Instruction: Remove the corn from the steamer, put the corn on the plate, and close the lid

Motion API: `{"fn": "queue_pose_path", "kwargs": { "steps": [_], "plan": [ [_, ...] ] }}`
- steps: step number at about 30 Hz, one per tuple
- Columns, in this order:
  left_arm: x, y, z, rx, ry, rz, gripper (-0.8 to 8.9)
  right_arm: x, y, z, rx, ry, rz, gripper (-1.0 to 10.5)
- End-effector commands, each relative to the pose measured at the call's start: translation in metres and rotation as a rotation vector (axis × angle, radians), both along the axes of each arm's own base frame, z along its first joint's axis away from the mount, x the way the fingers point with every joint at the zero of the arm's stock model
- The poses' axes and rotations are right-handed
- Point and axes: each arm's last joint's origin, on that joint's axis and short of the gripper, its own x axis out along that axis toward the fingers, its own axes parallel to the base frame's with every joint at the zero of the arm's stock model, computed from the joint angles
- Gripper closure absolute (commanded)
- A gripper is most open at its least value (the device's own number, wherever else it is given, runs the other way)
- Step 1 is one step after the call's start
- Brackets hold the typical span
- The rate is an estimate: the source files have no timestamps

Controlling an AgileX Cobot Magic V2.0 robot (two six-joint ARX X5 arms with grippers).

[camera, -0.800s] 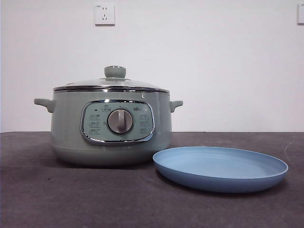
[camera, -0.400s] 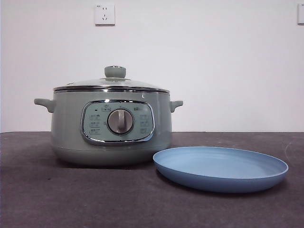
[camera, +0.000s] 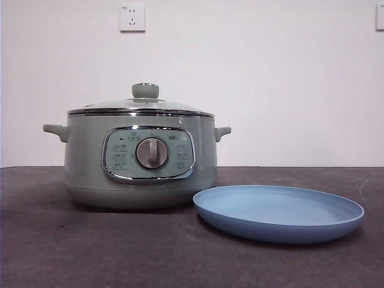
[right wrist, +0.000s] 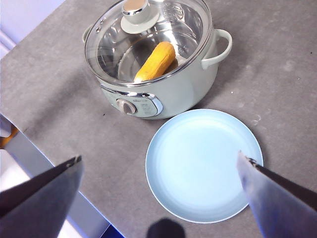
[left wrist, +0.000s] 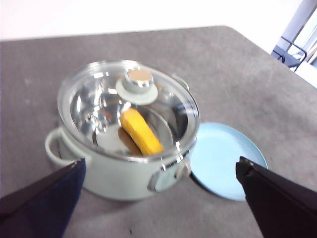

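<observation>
Sitting on the dark grey table (camera: 90,252), the steamer (camera: 141,159) has its glass lid (camera: 141,105) closed on top, the pale green knob (camera: 145,90) upright at the centre. The corn (right wrist: 155,61) lies inside the pot on the shiny metal insert, seen through the glass from both wrist cameras (left wrist: 141,131). The light-blue plate (camera: 279,213) rests just beside the steamer, near the side with the control panel and silver dial (camera: 152,153), and holds nothing. The left gripper (left wrist: 158,198) hangs high above the table with its jaws spread wide, holding nothing, the steamer between them in its view. The right gripper (right wrist: 161,196) is likewise well above the plate, jaws wide apart and holding nothing. A white wall socket (camera: 132,18) shows behind.
</observation>
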Motion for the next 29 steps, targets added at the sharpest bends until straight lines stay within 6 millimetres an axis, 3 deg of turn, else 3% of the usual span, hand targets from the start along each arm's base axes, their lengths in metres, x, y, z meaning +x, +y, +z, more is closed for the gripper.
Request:
{"fn": "queue_pose_path", "kwargs": {
  "steps": [1,9,18,23,29],
  "plan": [
    [0.010,0.000,0.002,-0.035,-0.004,0.010,2.47,0.000,0.000,0.001,0.001,-0.006,0.003,3.3],
    [0.066,-0.015,0.011,-0.037,-0.012,-0.069,2.47,0.000,0.000,0.001,0.001,-0.006,0.003,3.3],
    [0.150,-0.058,0.014,0.041,0.028,-0.086,2.47,0.000,0.000,0.001,0.000,-0.006,0.002,3.3],
    [0.190,-0.089,0.000,0.067,0.031,-0.108,2.48,0.000,0.000,0.001,-0.001,-0.006,0.000,3.3],
    [0.217,-0.113,-0.030,0.113,0.051,-0.088,2.48,0.000,0.000,0.001,-0.002,-0.006,-0.001,3.3]
  ]
}}
